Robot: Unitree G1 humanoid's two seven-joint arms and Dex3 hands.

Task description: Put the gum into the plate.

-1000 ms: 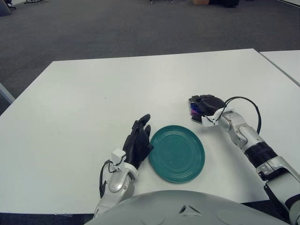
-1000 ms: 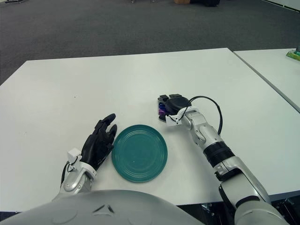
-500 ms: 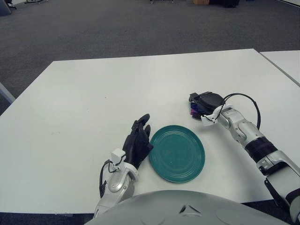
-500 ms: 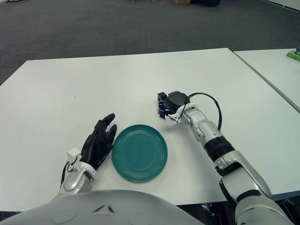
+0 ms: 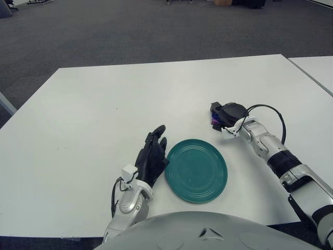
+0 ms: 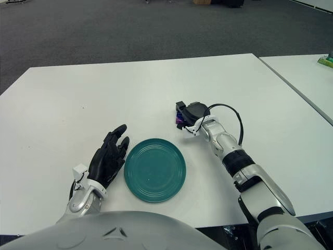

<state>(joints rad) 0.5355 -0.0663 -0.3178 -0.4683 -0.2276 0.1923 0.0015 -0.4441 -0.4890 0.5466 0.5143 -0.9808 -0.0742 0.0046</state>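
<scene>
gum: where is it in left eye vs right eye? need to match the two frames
Left eye view: the gum shows right of centre, a purple sliver under the right hand, beyond the plate's far right rim.
Right eye view: the gum shows near centre, again under the right hand, beyond the plate.
Shared landmark: the green plate; the left hand is beside its left rim.

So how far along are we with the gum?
Nothing is delivered yet: the green plate holds nothing. In hand: the right hand covers the purple gum beyond the plate; grip unclear. Left: lift it and set it in the plate. The left hand shows beside the plate's left.
</scene>
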